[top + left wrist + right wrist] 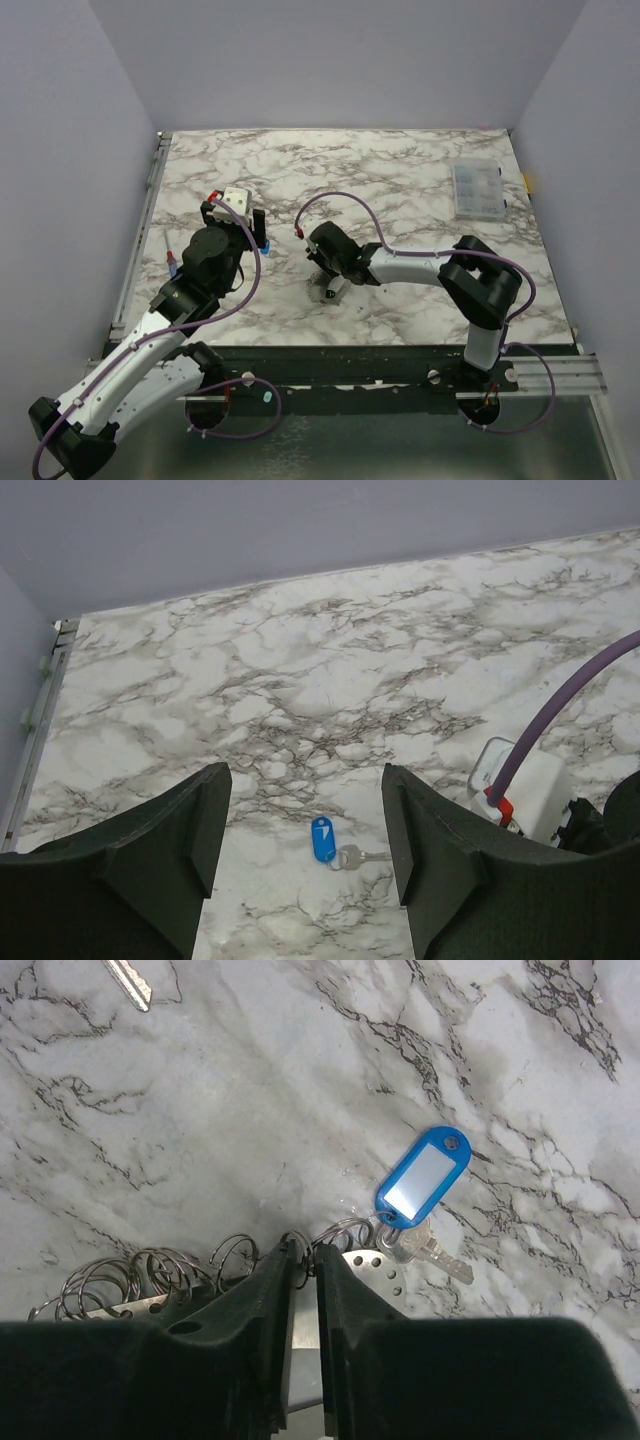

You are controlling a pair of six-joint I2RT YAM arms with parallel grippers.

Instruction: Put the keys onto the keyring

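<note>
In the left wrist view a blue-headed key [323, 838] with a silver blade lies flat on the marble between the fingertips of my left gripper [305, 820], which is open and empty above it. In the top view this gripper [236, 222] is at centre left, with the blue key [265, 243] peeking out beside it. My right gripper [305, 1260] is shut on the keyring [230, 1265], a silvery metal piece with several wire loops. A second blue-tagged key [425, 1175] hangs on one loop. In the top view the right gripper [328, 290] is low at the table's centre.
A clear compartment box [478, 190] stands at the back right. A thin screwdriver with a red-and-blue handle [170, 258] lies near the left edge. A bare silver key blade [128, 982] shows at the top of the right wrist view. The right arm's wrist [525, 785] is close to my left gripper's right side.
</note>
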